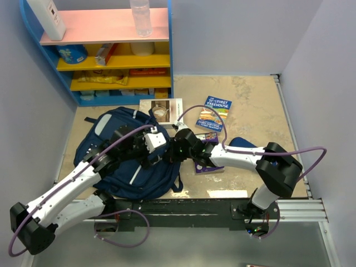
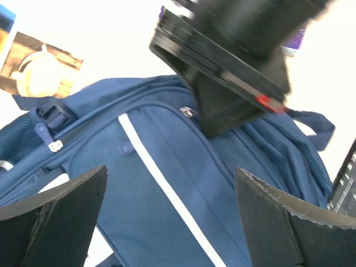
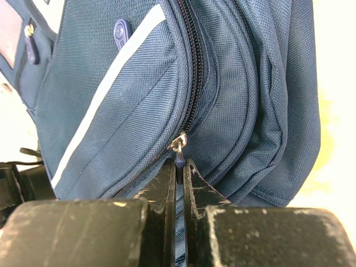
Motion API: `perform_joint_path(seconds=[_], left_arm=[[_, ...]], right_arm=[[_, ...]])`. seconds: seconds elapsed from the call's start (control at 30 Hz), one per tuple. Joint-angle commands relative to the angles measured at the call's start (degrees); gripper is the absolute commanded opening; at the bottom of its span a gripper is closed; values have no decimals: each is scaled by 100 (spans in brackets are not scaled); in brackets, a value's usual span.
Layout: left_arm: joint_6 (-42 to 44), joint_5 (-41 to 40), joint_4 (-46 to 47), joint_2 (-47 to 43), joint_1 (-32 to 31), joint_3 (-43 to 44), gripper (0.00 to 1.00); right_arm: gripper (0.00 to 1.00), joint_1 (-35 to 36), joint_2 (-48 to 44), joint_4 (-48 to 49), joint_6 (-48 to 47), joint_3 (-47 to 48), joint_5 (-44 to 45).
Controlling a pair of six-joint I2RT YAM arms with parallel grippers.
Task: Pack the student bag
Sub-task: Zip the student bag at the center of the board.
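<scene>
The student bag [image 1: 123,169] is a navy backpack with pale stripes, lying flat on the table left of centre. My right gripper [image 3: 179,164] is shut on the small blue zipper pull [image 3: 179,154], which hangs from a metal ring on the bag's [image 3: 128,105] front zip. In the top view the right gripper [image 1: 172,151] reaches in from the right to the bag's right side. My left gripper [image 2: 171,172] hovers open over the bag's [image 2: 167,183] striped front panel with nothing between its fingers. In the top view the left gripper [image 1: 146,146] stands close beside the right one.
A blue-covered book [image 1: 214,113] and a pale picture book [image 1: 161,111] lie behind the bag. A purple book [image 1: 208,166] lies under the right arm, and a dark blue item [image 1: 242,143] just beyond it. A blue shelf unit [image 1: 105,50] holding a clear bottle [image 1: 141,16] stands at the back left.
</scene>
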Motion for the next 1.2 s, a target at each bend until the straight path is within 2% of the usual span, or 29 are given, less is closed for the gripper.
perform_joint_path(seconds=[0.0, 0.17, 0.3, 0.5, 0.57, 0.6, 0.67, 0.77, 0.97, 1.17], left_arm=[[537, 426, -247, -53, -28, -294, 100], [678, 760, -301, 432, -28, -259, 100], [459, 444, -37, 880, -19, -355, 100], [660, -4, 350, 986, -28, -602, 100], [765, -154, 368, 987, -28, -628, 84], [897, -154, 350, 987, -28, -637, 64], [994, -154, 315, 969, -28, -654, 45], [1047, -162, 254, 899, -19, -663, 0], [1240, 180, -133, 671, -37, -654, 0], [1636, 250, -458, 441, -28, -655, 0]], right_arm=[[0, -92, -253, 501, 206, -40, -241], [0, -101, -254, 527, 311, 48, -460], [0, -127, -306, 396, 276, 93, -637], [0, -163, -455, 466, 338, -39, -1032], [0, -198, -491, 501, 329, -145, -1181], [0, -267, -534, 501, 312, -188, -1243], [0, -382, -552, 484, 277, -320, -1418], [0, -724, -543, 501, 171, -505, -1682], [0, -1445, -316, 230, -347, -322, -2201], [0, -1753, -183, -184, -769, 233, -2070]])
